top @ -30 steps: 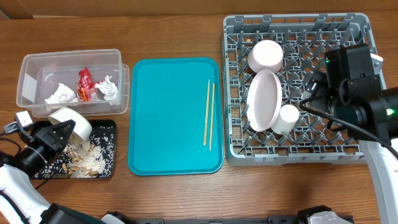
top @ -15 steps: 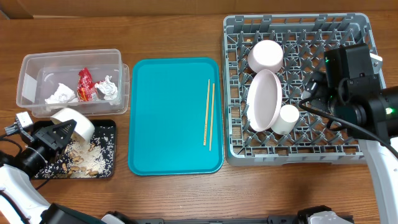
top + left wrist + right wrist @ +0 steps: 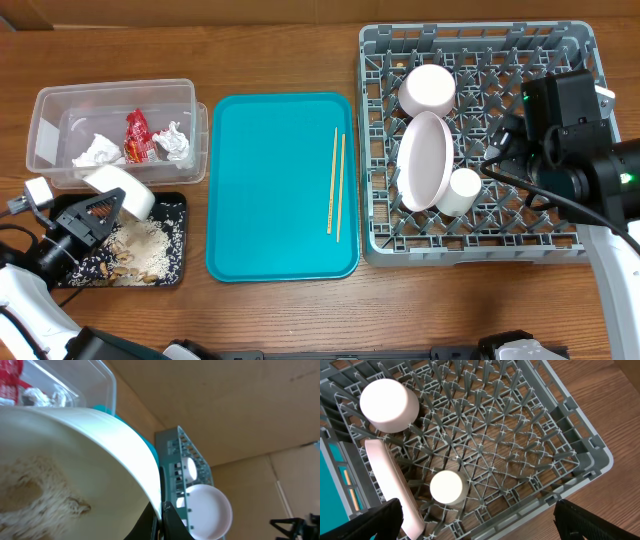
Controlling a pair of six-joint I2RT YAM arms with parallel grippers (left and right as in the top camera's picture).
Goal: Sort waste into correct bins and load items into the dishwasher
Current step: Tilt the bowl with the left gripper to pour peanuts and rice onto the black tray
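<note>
My left gripper is shut on the rim of a white bowl, held tipped over the black tray. Beige food scraps lie in that tray. In the left wrist view the fingertips pinch the bowl's rim, and pale residue clings inside. The clear tub holds two tissues and a red wrapper. Chopsticks lie on the teal tray. The grey rack holds a plate, an upturned bowl and a cup. My right gripper hangs open above the rack's floor.
The right arm covers the rack's right side. Bare wooden tabletop runs behind the tub and the teal tray. The tub, the black tray and the teal tray stand close together at the left.
The left gripper and the bowl have shifted slightly back toward the tub, still tipped over the black tray. The right arm has not moved.
</note>
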